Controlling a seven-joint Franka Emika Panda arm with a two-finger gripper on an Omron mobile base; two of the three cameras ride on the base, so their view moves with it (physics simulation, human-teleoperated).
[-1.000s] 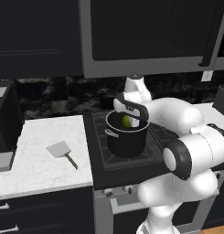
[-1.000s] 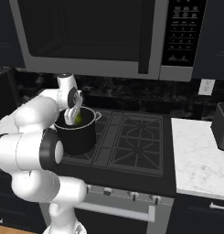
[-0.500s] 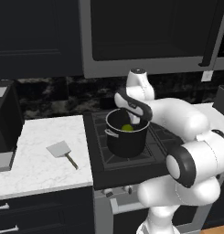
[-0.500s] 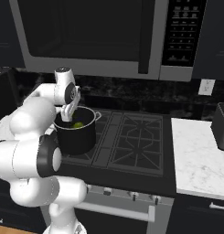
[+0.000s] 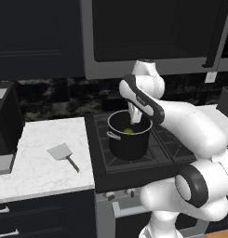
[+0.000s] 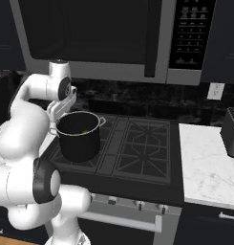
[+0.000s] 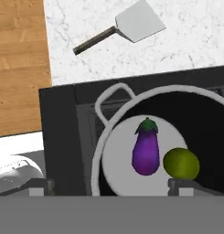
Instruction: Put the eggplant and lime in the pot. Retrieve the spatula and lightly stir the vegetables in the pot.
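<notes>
Our fingers (image 7: 179,185) stand wide apart, holding nothing, above the pot (image 5: 129,139) on the stove (image 5: 134,160). Inside it we see the eggplant (image 7: 145,148) and lime (image 7: 181,163) close together on the bottom. The spatula (image 5: 63,155) lies on the counter (image 5: 36,158), left of the stove.

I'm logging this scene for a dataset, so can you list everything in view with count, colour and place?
eggplant: one, purple, on the pot's floor beside the lime
lime: one, yellow-green, in the pot
pot: one, black, on the stove's left burner
spatula: one, grey blade and dark handle, on the white counter left of the stove
stove: one, black
microwave: one, dark, above the stove
wall outlet: one, white, right of the stove
gripper: one, dark fingertips spread, empty, above the pot
</notes>
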